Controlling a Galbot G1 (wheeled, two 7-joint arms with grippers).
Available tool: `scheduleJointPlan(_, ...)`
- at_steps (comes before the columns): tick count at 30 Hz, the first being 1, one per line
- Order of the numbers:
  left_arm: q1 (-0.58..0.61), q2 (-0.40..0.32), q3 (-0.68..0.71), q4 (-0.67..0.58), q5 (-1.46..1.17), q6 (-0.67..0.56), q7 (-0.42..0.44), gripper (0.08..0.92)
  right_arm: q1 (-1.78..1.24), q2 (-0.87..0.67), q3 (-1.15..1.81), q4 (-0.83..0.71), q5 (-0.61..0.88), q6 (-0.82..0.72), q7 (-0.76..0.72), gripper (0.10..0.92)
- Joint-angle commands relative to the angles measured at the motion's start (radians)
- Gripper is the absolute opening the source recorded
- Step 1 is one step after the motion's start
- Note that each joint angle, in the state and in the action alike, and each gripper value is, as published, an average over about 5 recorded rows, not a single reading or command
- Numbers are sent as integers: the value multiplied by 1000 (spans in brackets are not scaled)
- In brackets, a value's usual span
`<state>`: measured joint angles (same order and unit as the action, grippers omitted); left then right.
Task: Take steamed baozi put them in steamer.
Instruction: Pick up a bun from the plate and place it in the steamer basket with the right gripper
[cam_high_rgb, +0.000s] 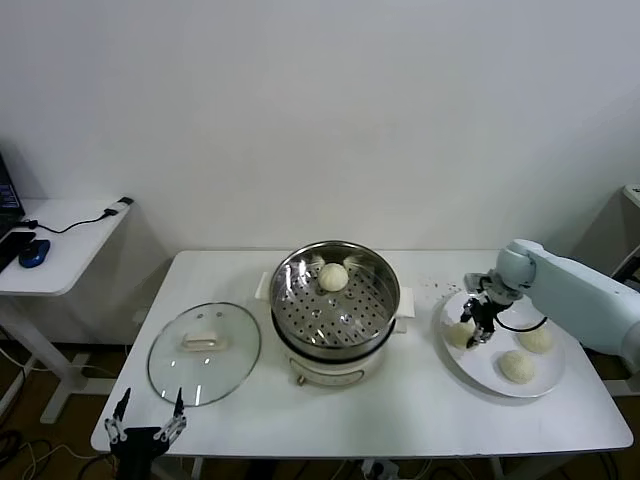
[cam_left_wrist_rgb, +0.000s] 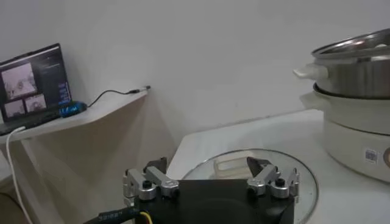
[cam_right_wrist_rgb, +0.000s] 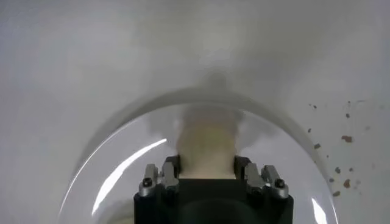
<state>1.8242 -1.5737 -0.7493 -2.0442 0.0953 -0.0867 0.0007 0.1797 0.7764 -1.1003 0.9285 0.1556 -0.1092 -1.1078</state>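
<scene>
The steamer (cam_high_rgb: 393, 302), a shiny steel pot with a perforated tray, stands mid-table with one baozi (cam_high_rgb: 333, 277) inside at the back. Three more baozi lie on a white plate (cam_high_rgb: 482, 368) at the right: two free ones (cam_high_rgb: 536, 340) (cam_high_rgb: 517, 366) and one (cam_high_rgb: 458, 335) at the plate's left side. My right gripper (cam_high_rgb: 478, 328) is down over that left bun. In the right wrist view the fingers (cam_right_wrist_rgb: 170, 165) press both sides of the bun (cam_right_wrist_rgb: 207, 143), and the gripper (cam_right_wrist_rgb: 207, 165) is shut on it. My left gripper (cam_high_rgb: 146, 420) is open and empty, parked at the table's front left corner.
A round glass lid (cam_high_rgb: 205, 352) with a white handle lies flat left of the steamer, just beyond my left gripper (cam_left_wrist_rgb: 207, 167). A side table (cam_high_rgb: 70, 225) with a mouse, a cable and a laptop (cam_left_wrist_rgb: 33, 82) stands to the far left. Crumbs dot the table near the plate.
</scene>
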Motion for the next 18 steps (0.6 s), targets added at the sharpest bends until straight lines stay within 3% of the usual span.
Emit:
scheduleJointPlan(1, -1, 3, 8, -2, -1, 2, -1, 823, 161, -48, -111, 64, 107, -17, 1, 570)
scheduleJointPlan(7, -1, 10, 20, -9, -1, 2, -1, 823, 502, -29, -370, 150, 340, -49, -2, 570)
scheduleJointPlan(18, 3, 15, 31, -5, 2, -4, 3, 823, 803, 244, -580, 177, 729, -115, 19, 570)
